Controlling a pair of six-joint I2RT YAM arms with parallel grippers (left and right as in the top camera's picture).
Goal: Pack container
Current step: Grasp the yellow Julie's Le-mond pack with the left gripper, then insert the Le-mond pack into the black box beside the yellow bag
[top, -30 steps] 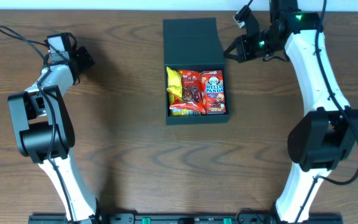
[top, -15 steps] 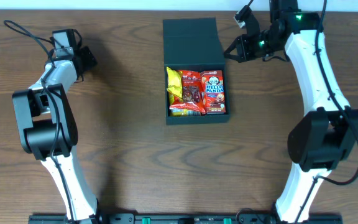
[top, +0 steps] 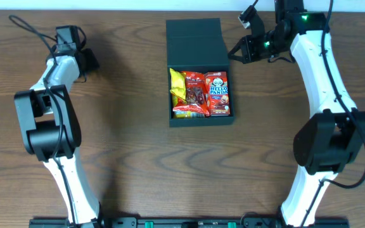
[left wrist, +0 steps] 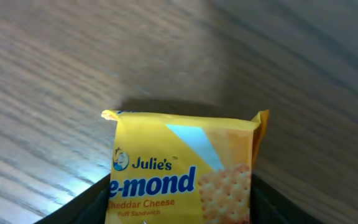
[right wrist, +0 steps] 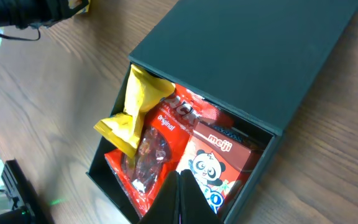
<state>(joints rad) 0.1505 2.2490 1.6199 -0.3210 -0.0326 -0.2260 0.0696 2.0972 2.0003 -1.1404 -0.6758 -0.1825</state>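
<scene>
far left of container [top: 201,121]: left gripper [top: 86,60] straddles yellow cracker packet [left wrist: 182,168]; cannot tell if pinched yet. pinch packet mid-width, lift level. right gripper [top: 238,50] just right of container lid [top: 195,41], closed, empty. container open, part filled.

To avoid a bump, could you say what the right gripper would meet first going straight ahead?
Probably the red foil snack packet lying in the open matte black cardboard box, though depth is hard to judge.
</scene>
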